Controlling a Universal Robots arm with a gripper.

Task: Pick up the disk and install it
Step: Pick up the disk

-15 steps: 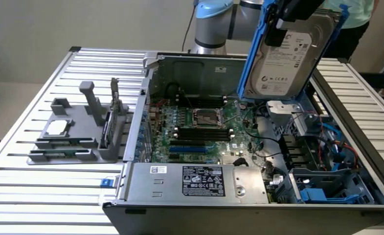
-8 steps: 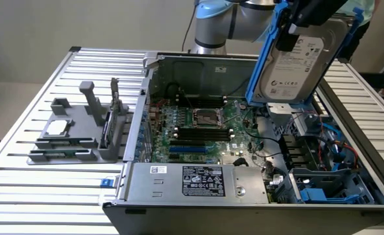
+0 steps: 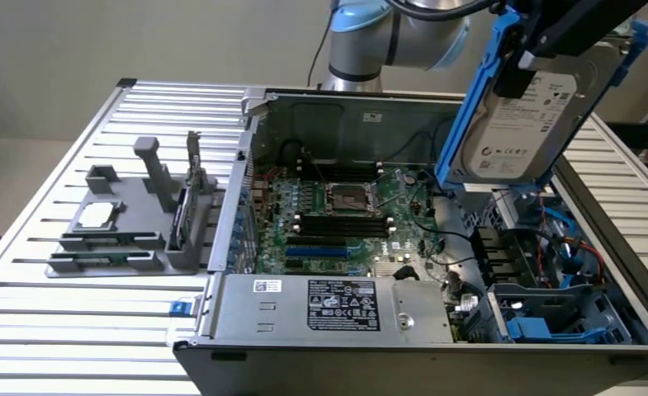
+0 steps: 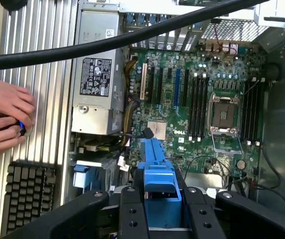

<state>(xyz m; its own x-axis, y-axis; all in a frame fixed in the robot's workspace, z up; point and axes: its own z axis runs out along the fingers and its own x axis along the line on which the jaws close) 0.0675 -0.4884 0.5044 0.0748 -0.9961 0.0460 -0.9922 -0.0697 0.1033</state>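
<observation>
Slatted table, far side on the exterior view's left: grey fixture with a small square chip lying in it, well apart from the work. Centre: open computer case on its side, motherboard exposed, CPU socket bare, silver power supply along the near edge. The arm comes in from behind the case. On the exterior view's right: the disk, in its blue caddy, hangs clear in the air above that end of the case, touching nothing below. The gripper is clamped on its upper end. The wrist view confirms this: the gripper has black fingers pressed on either side of the disk, the blue frame between them. The disk's long axis runs near vertical, slightly tilted, label facing the exterior camera. The drive bay, with blue plastic inside, sits in the case's near corner on the exterior view's right, below the disk and nearer the camera than it. So the disk is high and offset from the bay, not in line with it. Judgement: pick-up done, disk not yet seated. The wrist view also shows a person's hands beside a keyboard, outside the case, and a black cable crossing the picture.
</observation>
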